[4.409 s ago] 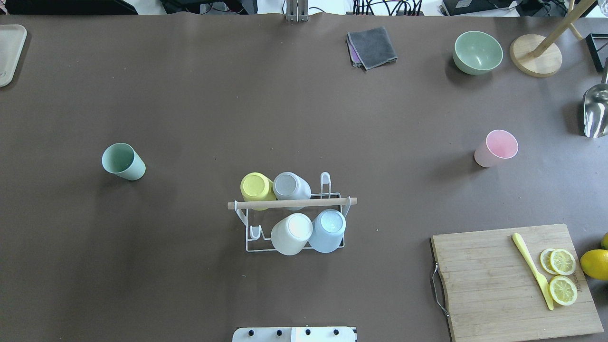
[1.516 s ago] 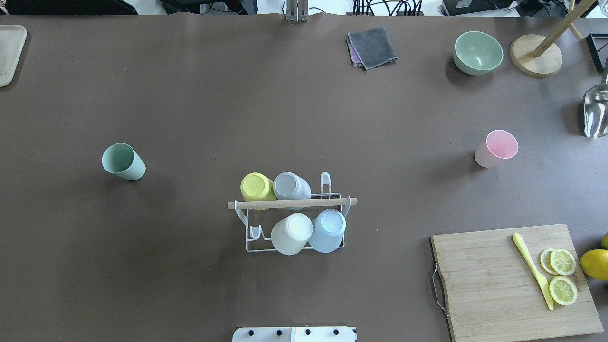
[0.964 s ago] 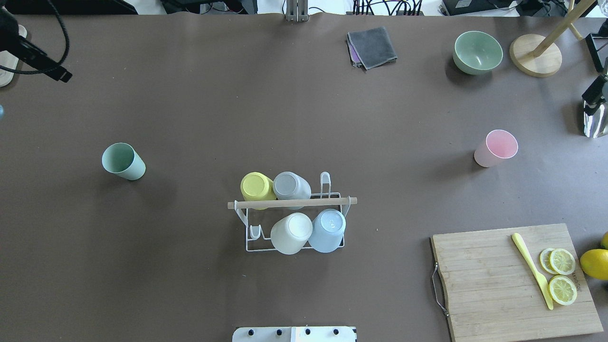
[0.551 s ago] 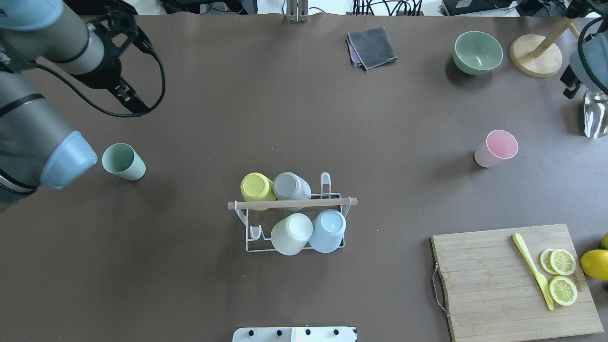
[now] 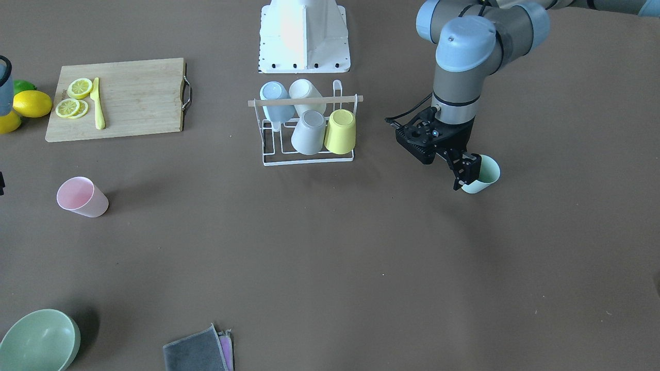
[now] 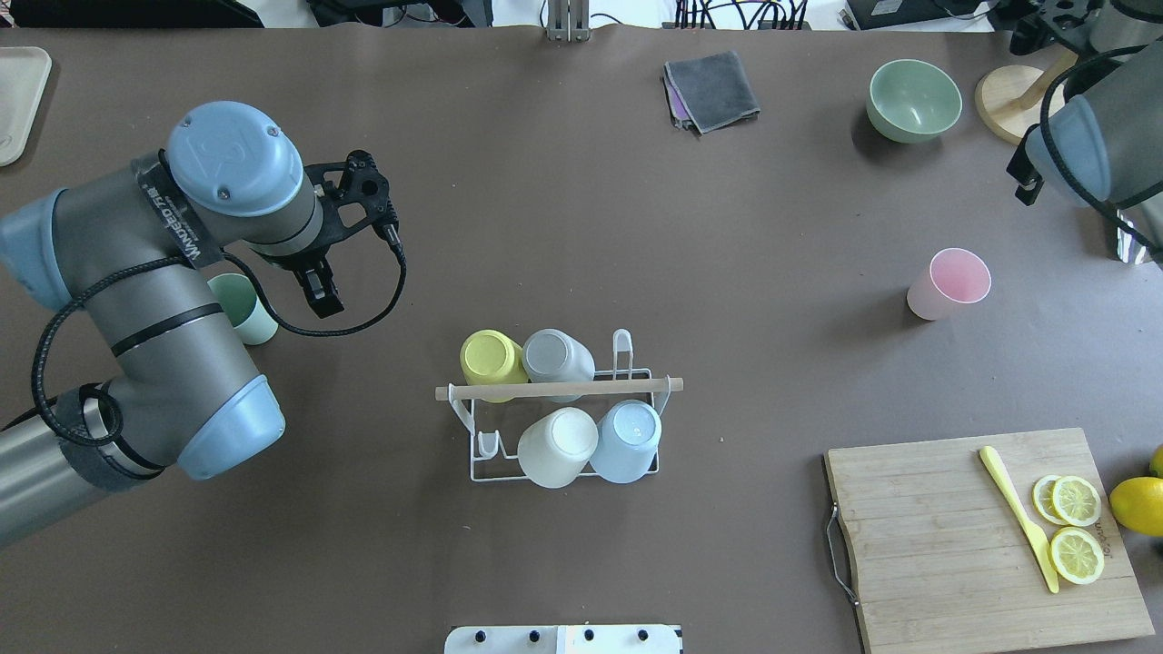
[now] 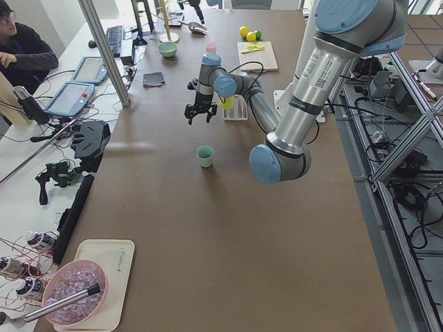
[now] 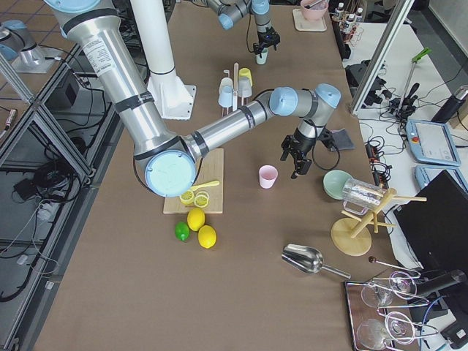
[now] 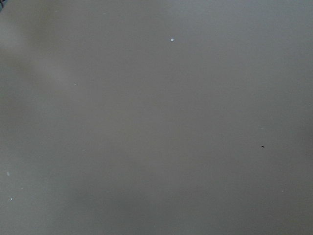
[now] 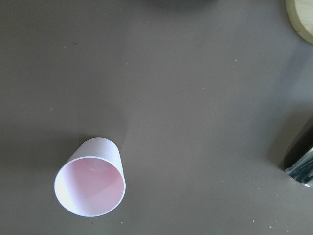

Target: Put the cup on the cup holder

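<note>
The white wire cup holder (image 6: 559, 390) with its wooden rod stands mid-table and carries several upturned cups; it also shows in the front view (image 5: 304, 101). A green cup (image 6: 253, 318) stands upright at the left, partly hidden by my left arm. My left gripper (image 6: 313, 291) hangs open and empty above the table, just beside this cup (image 5: 487, 175). The left wrist view shows only bare table. A pink cup (image 6: 949, 283) stands upright at the right and shows in the right wrist view (image 10: 93, 183). My right gripper (image 8: 296, 164) hovers near it; it is open and empty.
A cutting board (image 6: 954, 536) with lemon slices and a yellow knife lies front right, with lemons (image 6: 1136, 504) beside it. A green bowl (image 6: 913, 100), a grey cloth (image 6: 713, 89) and a wooden stand (image 6: 1025, 106) sit along the far edge.
Both arms have swung into the overhead view. The left arm came in over the green cup, and the right arm entered at the far right. The cups and holder have not moved.
</note>
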Controlling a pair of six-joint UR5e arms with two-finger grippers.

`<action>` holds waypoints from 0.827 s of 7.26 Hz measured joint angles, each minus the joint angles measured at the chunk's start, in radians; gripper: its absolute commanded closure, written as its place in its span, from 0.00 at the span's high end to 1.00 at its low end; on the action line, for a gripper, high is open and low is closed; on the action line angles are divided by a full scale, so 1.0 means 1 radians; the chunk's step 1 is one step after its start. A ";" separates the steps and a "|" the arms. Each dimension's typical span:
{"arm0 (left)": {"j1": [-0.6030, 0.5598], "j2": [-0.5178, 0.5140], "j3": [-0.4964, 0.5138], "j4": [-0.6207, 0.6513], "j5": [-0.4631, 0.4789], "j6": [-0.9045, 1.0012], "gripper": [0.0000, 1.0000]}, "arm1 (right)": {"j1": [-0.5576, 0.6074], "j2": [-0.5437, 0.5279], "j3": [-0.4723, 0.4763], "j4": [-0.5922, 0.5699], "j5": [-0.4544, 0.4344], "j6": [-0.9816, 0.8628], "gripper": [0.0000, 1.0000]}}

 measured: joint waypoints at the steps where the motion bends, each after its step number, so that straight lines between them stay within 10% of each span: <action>1: 0.003 -0.004 0.000 0.065 0.002 0.029 0.98 | -0.033 0.050 -0.040 -0.035 -0.018 0.002 1.00; 6: -0.017 -0.067 0.057 0.237 0.003 0.071 0.98 | -0.135 0.351 -0.470 -0.127 -0.088 -0.109 1.00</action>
